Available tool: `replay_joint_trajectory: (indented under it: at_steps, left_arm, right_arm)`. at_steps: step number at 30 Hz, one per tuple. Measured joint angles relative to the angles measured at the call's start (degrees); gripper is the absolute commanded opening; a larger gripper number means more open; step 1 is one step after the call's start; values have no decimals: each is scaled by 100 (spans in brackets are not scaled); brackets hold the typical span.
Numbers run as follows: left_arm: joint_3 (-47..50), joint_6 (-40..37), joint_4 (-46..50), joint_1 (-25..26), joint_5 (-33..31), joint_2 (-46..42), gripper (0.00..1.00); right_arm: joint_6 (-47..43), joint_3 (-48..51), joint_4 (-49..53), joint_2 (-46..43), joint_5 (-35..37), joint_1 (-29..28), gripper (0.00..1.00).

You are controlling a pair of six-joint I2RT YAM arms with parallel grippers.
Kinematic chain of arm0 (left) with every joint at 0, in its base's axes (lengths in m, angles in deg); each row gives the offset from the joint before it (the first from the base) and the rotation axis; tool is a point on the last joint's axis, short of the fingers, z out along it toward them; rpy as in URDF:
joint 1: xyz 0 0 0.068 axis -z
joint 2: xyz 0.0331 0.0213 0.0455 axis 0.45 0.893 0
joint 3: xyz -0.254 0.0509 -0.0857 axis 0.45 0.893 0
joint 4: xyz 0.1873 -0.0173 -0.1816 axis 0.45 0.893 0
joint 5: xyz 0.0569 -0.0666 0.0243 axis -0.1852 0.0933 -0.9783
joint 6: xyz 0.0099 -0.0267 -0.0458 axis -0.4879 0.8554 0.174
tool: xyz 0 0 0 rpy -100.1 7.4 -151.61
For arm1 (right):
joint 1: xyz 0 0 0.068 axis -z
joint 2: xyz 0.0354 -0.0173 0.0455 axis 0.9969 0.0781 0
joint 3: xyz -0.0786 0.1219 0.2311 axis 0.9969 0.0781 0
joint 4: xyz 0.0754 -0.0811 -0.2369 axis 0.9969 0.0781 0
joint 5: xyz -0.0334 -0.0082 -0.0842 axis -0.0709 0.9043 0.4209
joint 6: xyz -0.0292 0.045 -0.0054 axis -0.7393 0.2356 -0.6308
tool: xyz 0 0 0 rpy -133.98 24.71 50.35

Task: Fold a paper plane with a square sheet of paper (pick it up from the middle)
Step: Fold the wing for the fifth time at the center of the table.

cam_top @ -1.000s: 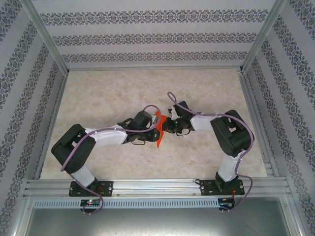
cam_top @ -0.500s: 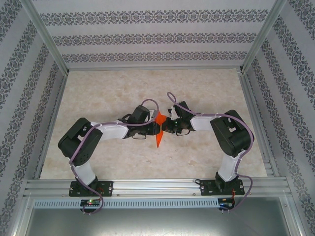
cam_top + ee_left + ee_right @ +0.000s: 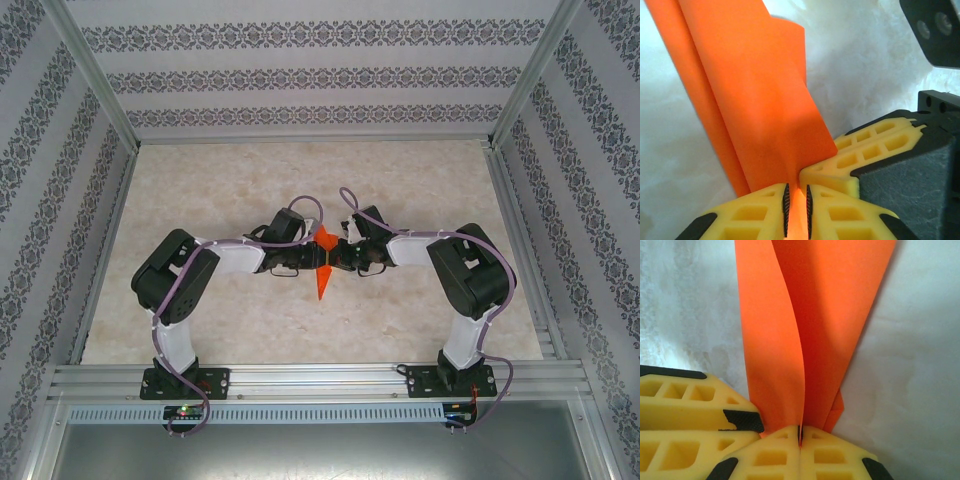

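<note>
The square sheet of paper is folded into a slim orange paper plane (image 3: 321, 285) that hangs between the two grippers over the middle of the table, its tip pointing toward the near edge. My left gripper (image 3: 316, 260) comes in from the left. In the left wrist view its jaws (image 3: 797, 187) stand a narrow slit apart, with the paper plane (image 3: 755, 100) between the pads. My right gripper (image 3: 334, 258) meets it from the right, and its jaws (image 3: 800, 429) are pressed together on the paper plane (image 3: 810, 315) along its crease. The two grippers' yellow fingers touch side by side.
The marble-patterned table (image 3: 200, 190) is walled by patterned panels with aluminium rails (image 3: 320, 375) along the near edge. Open tabletop lies all round the grippers. The right gripper's fingers (image 3: 855, 155) crowd the left wrist view; the left gripper's fingers (image 3: 685, 400) sit at the right wrist view's lower left.
The left arm's elbow has swung up and rightward, and its gripper has shifted a little away from the near edge. The paper plane still points at the near edge.
</note>
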Motion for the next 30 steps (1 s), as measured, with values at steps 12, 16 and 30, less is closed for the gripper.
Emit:
replay_joint_trajectory:
  at_steps: [12, 16, 30]
  left_arm:
    - [-197, -210, 280, -74, 44, 212, 18]
    - [-271, -348, 417, -74, 46, 236, 18]
    - [-361, -608, 511, -74, 92, 313, 18]
  right_arm:
    - [2, 28, -31, -24, 13, -9, 0]
    - [2, 33, -33, -39, 26, -11, 3]
    - [216, 785, -2, -1307, 225, 0, 10]
